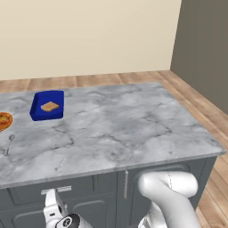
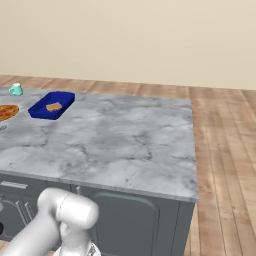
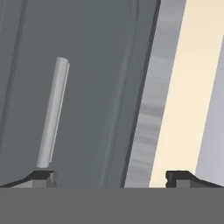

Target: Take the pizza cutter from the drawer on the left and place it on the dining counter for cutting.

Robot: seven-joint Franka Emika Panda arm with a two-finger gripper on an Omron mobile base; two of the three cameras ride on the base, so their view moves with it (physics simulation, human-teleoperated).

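Pizza cutter: we cannot see it; presumably inside the closed drawer [image 1: 55,193].
Handle [image 3: 53,112]: just ahead of our gripper [image 3: 111,177], offset toward one fingertip, lengthwise across the jaws.
Gripper: spread wide, empty.

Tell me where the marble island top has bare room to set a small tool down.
The dining counter is bare from the blue dish across to its right edge, and along the front edge. The left end is crowded: the blue dish, the pizza, the spoon and a mug.
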